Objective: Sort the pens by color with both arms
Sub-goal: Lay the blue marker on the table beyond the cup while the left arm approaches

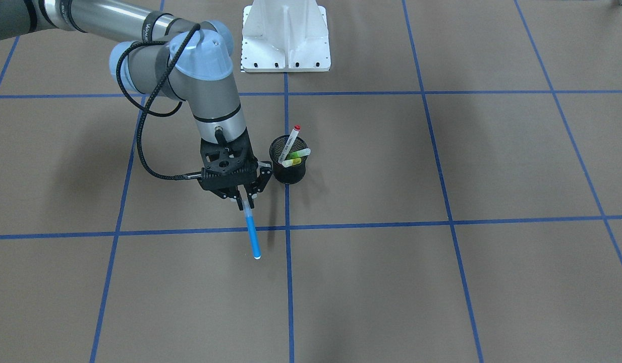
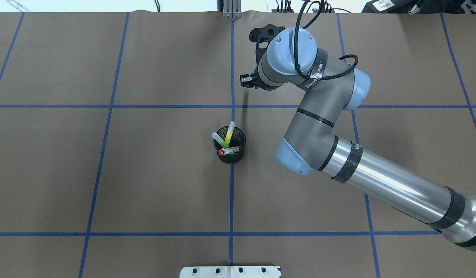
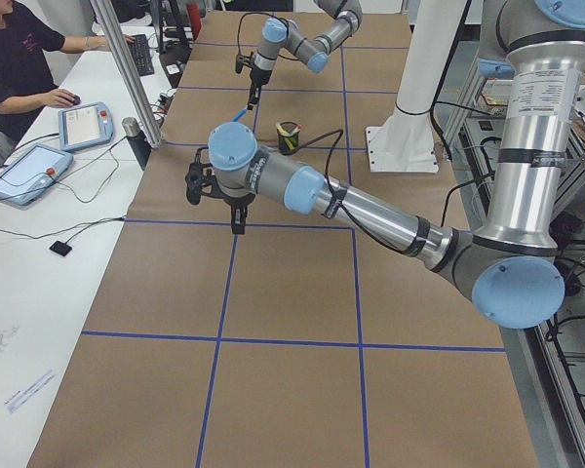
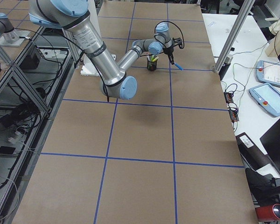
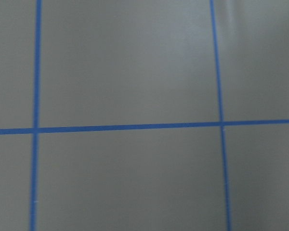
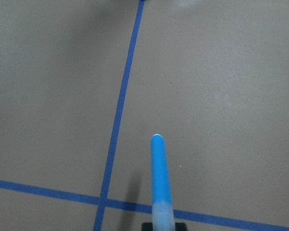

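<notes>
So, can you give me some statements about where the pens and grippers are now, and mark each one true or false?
1. The right gripper grips the blue pen. True.
2. The black mesh cup holds two pens. False: it holds three, the red-capped pen, the lime green pen and the yellow pen.
3. The cup lies on its side. False: it stands upright.
4. The left gripper hangs over the cup. False: it is well away from it, over the brown table cover.
5. The blue pen points downward from the gripper. True.
</notes>
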### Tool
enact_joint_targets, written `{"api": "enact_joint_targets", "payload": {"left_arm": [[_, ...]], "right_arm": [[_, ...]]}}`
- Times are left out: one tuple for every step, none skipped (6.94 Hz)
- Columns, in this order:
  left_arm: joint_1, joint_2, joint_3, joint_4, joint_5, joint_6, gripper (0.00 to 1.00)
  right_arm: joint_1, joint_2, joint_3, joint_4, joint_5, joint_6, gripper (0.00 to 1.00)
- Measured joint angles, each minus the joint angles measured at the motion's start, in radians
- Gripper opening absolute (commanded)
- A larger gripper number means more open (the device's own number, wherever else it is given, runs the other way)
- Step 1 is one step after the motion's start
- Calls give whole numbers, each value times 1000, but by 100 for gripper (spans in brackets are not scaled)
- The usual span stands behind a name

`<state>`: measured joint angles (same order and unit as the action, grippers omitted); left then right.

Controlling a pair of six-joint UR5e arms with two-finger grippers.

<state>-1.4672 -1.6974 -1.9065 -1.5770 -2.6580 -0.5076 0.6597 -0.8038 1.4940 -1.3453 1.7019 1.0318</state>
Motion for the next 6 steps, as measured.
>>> {"api": "enact_joint_targets", "payload": {"left_arm": [[70,-68,-13,0,11,-131,99],[136,-131,-16,1,36,-229,99],[189,-186,-13,2,63,-314,99],[230,-230,-10,0,89,-394,99],[268,-267,-10,-1,117,-468,99],[304,-297,-11,-7,148,-534,99]], "right_arm": [[-12,3,-27,18,-19,6,17],[-28,1,-41,33,-33,16,17],[-42,-2,-47,41,-42,32,17],[-54,-4,-49,44,-52,45,17],[-64,-8,-50,46,-62,52,17],[-70,-16,-47,47,-66,56,30]]}}
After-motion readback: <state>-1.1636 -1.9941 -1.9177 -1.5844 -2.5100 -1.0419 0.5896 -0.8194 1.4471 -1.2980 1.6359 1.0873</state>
